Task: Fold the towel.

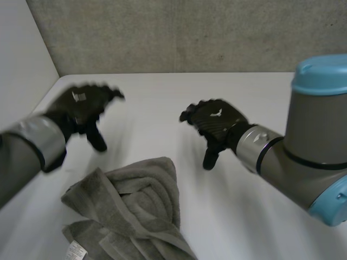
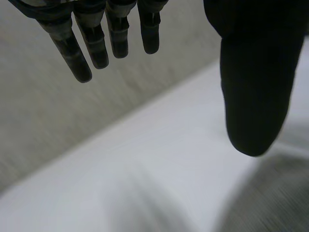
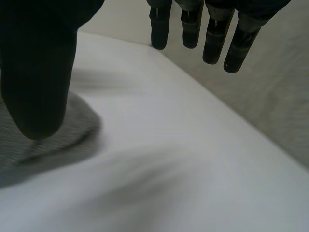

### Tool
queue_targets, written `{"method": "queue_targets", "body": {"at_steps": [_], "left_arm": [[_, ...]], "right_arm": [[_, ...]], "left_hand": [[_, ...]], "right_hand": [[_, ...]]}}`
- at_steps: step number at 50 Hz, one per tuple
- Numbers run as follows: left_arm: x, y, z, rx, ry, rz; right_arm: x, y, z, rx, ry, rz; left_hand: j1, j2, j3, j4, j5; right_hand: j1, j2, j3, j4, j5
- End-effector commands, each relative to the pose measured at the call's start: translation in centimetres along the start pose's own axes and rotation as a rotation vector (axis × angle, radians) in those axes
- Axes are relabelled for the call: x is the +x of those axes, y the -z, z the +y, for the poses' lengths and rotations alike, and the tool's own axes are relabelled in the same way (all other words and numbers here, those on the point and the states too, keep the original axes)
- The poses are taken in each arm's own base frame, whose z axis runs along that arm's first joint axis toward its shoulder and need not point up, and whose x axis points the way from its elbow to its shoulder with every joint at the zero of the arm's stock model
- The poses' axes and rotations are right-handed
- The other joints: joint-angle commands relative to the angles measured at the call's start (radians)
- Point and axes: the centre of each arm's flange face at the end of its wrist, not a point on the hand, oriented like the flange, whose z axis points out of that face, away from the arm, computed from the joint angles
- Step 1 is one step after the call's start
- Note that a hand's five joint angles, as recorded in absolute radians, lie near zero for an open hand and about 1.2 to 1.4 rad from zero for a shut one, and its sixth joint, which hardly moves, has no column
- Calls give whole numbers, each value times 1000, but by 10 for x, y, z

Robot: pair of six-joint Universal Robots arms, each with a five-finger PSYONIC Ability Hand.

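A grey towel (image 1: 130, 211) lies crumpled in a heap at the front of the white table (image 1: 179, 97), a white label (image 1: 75, 250) showing at its near left corner. My left hand (image 1: 81, 111) hovers above the table behind and left of the heap, open, fingers (image 2: 96, 46) straight, holding nothing. My right hand (image 1: 214, 123) hovers behind and right of the heap, open and empty, fingers (image 3: 212, 41) extended. A fold of the towel (image 3: 43, 145) lies under the right thumb (image 3: 38, 72). A blurred edge of the towel (image 2: 270, 193) lies below the left thumb (image 2: 256, 82).
A grey back wall (image 1: 184, 32) rises behind the table, and a pale side wall (image 1: 21, 54) stands at the left. Bare tabletop lies between and beyond the two hands. My right arm (image 1: 309, 146) reaches in from the right.
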Motion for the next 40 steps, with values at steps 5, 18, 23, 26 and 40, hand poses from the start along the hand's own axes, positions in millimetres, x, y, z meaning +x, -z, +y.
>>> {"method": "queue_targets", "body": {"at_steps": [5,18,23,26,40], "left_arm": [[31,32,83,-230,-91,107],[33,20,111,-177,-99,74],[29,5,95,-36,-119,36],[23,-10,67,114,-142,-4],[-16,-41,-84,731,-122,-172]], "right_arm": [[-36,-28,45,-112,-343,-129],[-68,-62,83,-118,-370,-179],[-63,-72,71,-57,-350,-171],[-49,-78,37,80,-308,-120],[51,-21,-112,663,36,324]], "left_hand": [[53,52,53,51,51],[846,844,846,843,844],[1124,1123,1124,1122,1122],[1124,1123,1124,1122,1122],[1124,1123,1124,1122,1122]], "right_hand": [[-37,-51,-40,-57,-49],[282,267,279,262,269],[1185,1171,1182,1165,1173],[1185,1171,1182,1165,1173],[1185,1171,1182,1165,1173]]}}
